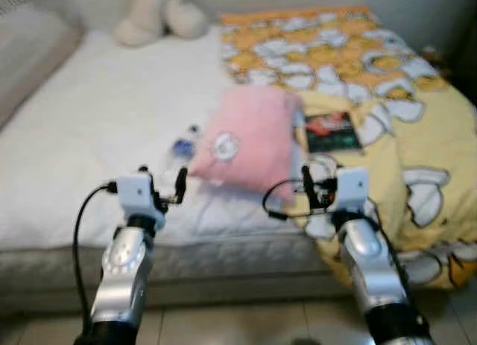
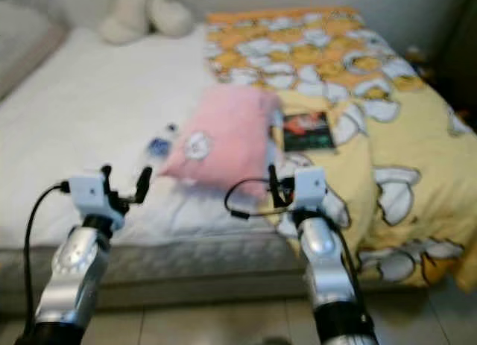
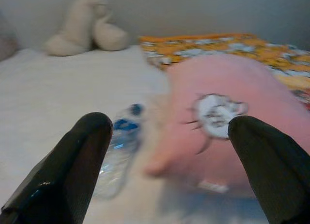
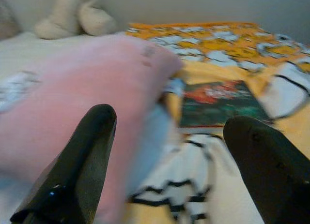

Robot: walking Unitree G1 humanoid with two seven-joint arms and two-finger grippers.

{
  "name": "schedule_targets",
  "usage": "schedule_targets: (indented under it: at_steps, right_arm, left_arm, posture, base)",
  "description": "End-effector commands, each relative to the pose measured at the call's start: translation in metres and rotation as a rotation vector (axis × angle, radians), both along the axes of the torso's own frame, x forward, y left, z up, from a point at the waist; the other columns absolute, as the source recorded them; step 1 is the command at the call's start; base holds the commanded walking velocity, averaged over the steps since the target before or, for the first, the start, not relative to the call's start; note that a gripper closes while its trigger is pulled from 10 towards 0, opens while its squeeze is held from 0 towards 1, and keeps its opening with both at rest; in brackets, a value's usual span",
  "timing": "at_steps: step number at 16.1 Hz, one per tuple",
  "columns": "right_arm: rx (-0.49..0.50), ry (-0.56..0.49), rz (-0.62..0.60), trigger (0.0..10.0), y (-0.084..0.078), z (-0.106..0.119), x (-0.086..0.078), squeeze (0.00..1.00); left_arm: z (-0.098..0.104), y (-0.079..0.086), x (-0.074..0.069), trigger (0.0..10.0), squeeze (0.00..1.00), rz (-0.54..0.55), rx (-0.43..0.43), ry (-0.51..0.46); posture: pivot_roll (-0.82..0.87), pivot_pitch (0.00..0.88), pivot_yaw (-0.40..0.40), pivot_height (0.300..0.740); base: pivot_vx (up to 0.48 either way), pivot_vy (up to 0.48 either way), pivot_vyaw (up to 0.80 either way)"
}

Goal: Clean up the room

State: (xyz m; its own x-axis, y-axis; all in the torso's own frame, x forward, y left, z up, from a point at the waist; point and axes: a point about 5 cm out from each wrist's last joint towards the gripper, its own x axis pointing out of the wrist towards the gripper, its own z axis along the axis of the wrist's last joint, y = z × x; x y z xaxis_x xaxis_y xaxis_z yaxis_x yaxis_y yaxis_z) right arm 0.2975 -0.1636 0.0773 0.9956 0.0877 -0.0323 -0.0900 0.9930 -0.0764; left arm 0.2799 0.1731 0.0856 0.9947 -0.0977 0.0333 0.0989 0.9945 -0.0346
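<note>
Item: soft pink rectangular cushion [image 1: 250, 144] with a round white cartoon patch on its face. It is lying near the middle of the bed, its right edge overlapping the yellow blanket, its near edge close to the mattress front.

Item: small clear plastic water bottle [image 1: 181, 149] with a blue label and blue cap. It is lying on its side on the white sheet, at 9 o'clock of the cushion, just beside it; contact cannot be told through the blur.

Item: dark-covered book [image 1: 332, 132] with red and green print. It is lying flat on the blanket at 3 o'clock of the cushion, close to its edge.

Item: yellow and orange blanket [image 1: 417, 129] printed with white cartoon figures. The right part of the bed is covered by it, and it is draped over the front edge.

Item: white mattress sheet [image 1: 97, 129], seen as the bare left part of the bed.

Item: cream plush toy [image 1: 158, 16], set at the far end of the bed, at 11 o'clock of the cushion, well apart from it.

Item: left gripper [image 1: 162, 182]. It is held at the near bed edge, at 7 o'clock of the cushion; its fingers [image 3: 72, 161] are spread apart, nothing between them.

Item: right gripper [image 4: 169, 166]. It is held at 5 o'clock of the cushion, over the blanket edge; its fingers [image 4: 77, 161] are spread apart, gripping nothing.

Item: pale tiled floor [image 1: 246, 323], seen below the bed front.
</note>
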Motion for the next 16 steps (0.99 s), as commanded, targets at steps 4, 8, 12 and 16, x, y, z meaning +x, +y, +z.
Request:
schedule_targets:
  at_steps: [4,8,12,16]
  right_arm:
    - [-0.018,-0.031,-0.056,10.0,-0.008,0.009,0.007,0.0]
    - [0.039,-0.074,-0.142,10.0,-0.024,0.033,0.022,0.0]
    - [0.162,-0.006,-0.211,10.0,-0.042,0.043,0.036,0.0]
    - [0.33,0.147,-0.261,10.0,-0.055,0.021,0.033,0.0]
  left_arm:
    - [0.014,-0.011,0.01,10.0,0.0,-0.07,0.025,-0.041]
    - [0.041,-0.026,0.03,10.0,0.0,-0.229,0.027,-0.036]
    - [0.054,-0.016,0.064,10.0,0.0,-0.276,-0.015,0.091]
    - [0.044,-0.01,0.084,10.0,0.0,-0.284,-0.166,0.27]
  posture:
    - [-0.14,0.0,0.114,0.74]
    - [-0.14,0.0,0.119,0.74]
    - [-0.13,0.0,0.142,0.74]
    - [-0.15,0.0,0.187,0.74]
  base:
    - [0.48,0.0,0.0]
    - [0.24,0.0,0.0]
    - [0.0,0.0,0.0]
    - [0.0,0.0,0.0]
